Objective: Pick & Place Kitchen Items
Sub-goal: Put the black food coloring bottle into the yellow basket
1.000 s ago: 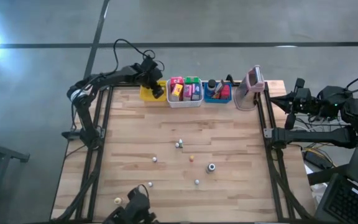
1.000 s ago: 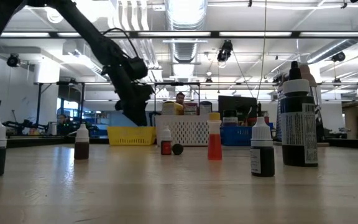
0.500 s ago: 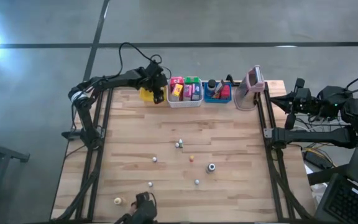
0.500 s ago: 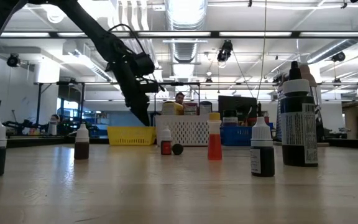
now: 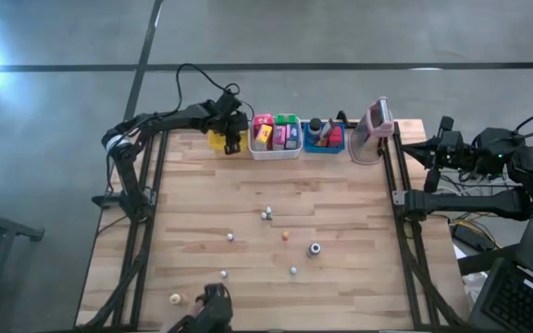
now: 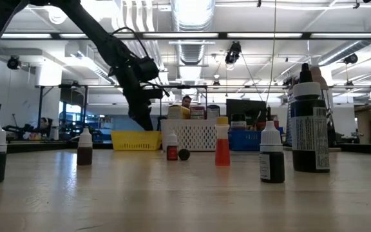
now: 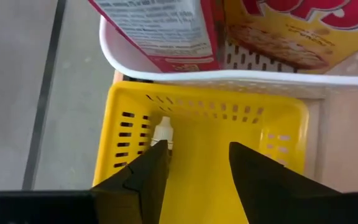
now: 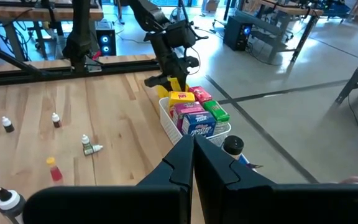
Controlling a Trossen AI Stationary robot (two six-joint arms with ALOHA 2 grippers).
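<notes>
My left gripper [image 7: 197, 149] hangs open over the yellow bin [image 7: 204, 143] at the table's far left [image 5: 232, 141], fingers slanting down, nothing between them. A small white-capped bottle [image 7: 162, 132] lies on the bin's floor beside one finger; I cannot tell whether they touch. Several small dropper bottles stand or lie mid-table, among them one with an orange cap [image 5: 285, 235], a dark one [image 5: 314, 248] and a red one [image 6: 221, 143]. My right gripper [image 8: 191, 155] is shut and waits off the table's right edge [image 5: 444, 148].
The white bin [image 5: 276, 137] holds upright coloured boxes; a blue bin [image 5: 324, 137] and a pink-grey device [image 5: 375, 120] stand to its right along the far edge. A dark object [image 5: 213, 301] sits at the near edge. Bare wood lies between the bins and the bottles.
My left gripper has rolled about its own pointing line above the yellow bin and shifted a little toward the white bin. The bottles on the table have stayed where they were.
</notes>
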